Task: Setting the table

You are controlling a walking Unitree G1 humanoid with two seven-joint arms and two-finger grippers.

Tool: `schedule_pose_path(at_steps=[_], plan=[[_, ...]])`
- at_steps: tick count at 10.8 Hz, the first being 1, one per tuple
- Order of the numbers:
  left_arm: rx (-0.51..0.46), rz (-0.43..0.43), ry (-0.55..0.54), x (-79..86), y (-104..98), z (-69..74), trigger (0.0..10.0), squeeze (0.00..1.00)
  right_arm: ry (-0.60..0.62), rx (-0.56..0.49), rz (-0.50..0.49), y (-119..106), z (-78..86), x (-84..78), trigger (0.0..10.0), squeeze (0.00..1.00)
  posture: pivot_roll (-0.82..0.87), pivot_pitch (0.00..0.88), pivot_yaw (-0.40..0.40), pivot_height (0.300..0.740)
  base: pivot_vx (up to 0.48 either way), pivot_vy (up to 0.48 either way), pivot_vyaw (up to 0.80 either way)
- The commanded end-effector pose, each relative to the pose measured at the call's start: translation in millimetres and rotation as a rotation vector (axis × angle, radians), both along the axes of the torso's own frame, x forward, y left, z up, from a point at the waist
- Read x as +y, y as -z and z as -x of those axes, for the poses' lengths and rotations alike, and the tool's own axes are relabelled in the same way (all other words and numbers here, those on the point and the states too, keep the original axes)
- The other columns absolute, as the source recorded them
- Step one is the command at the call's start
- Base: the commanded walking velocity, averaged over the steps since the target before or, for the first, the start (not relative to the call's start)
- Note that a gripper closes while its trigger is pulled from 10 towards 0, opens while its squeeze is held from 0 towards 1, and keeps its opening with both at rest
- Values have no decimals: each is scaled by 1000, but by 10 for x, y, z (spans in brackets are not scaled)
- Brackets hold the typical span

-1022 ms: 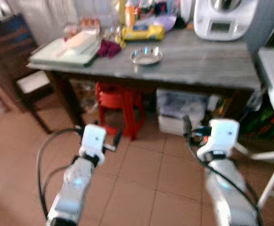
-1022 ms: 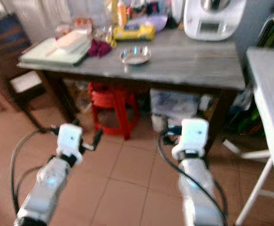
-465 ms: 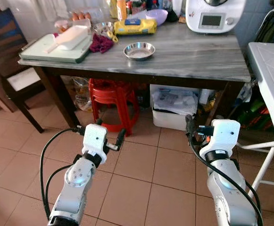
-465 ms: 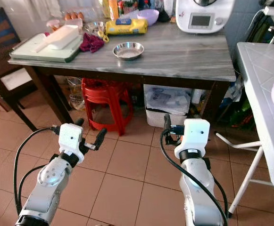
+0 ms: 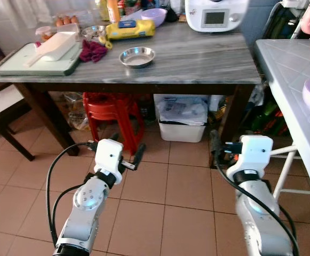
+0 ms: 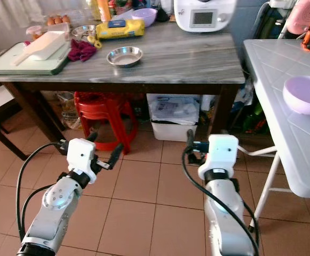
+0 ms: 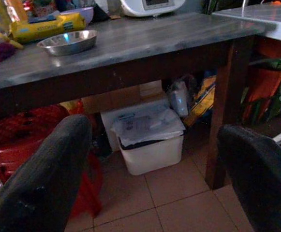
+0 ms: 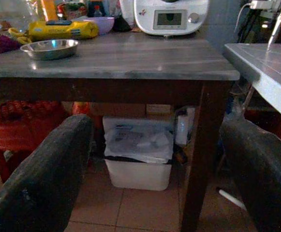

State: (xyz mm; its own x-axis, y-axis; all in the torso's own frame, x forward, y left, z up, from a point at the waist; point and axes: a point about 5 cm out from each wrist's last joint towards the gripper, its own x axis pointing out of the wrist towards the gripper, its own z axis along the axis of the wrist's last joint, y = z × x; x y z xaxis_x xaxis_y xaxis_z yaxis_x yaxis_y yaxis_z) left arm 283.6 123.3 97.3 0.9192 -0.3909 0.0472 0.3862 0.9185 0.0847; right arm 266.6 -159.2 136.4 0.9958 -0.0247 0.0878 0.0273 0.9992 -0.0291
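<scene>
Both your grippers hang empty before the grey bench [image 5: 197,58].
Left gripper [image 7: 150,174] and right gripper [image 8: 155,164] fingers spread wide; steel bowl [image 5: 137,56] sits on the bench.

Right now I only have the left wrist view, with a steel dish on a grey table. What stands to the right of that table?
Observer: A white folding table, with a lilac bowl on it.
Operator: And the far left end of the grey table?
Observer: A pale green tray with a white scoop-shaped container lying on it.
Operator: Is the right tool free?
Observer: Yes, the right tool is open and holds nothing, low in front of the grey table.
</scene>
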Motion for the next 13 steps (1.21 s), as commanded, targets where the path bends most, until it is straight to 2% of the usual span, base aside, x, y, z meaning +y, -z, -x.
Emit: schedule_pose_path(at_steps=[1,7,11,13], plan=[[5,-8,-9,50,9,21,10000,0,-7,-6,-2,-7,13,31,10000,0,-74,92,101,740,0,0,0],[15,-11,9,55,14,31,10000,0,16,2,-1,14,9,4,10000,0,-74,99,110,740,0,-392,0],[17,-12,18,31,17,22,10000,0,31,-2,5,3,-3,-30,10000,0,-79,98,105,740,0,-392,-594],[18,-13,21,14,26,26,10000,0,24,-6,12,-5,-18,-27,10000,0,-79,95,101,740,0,-371,0]])
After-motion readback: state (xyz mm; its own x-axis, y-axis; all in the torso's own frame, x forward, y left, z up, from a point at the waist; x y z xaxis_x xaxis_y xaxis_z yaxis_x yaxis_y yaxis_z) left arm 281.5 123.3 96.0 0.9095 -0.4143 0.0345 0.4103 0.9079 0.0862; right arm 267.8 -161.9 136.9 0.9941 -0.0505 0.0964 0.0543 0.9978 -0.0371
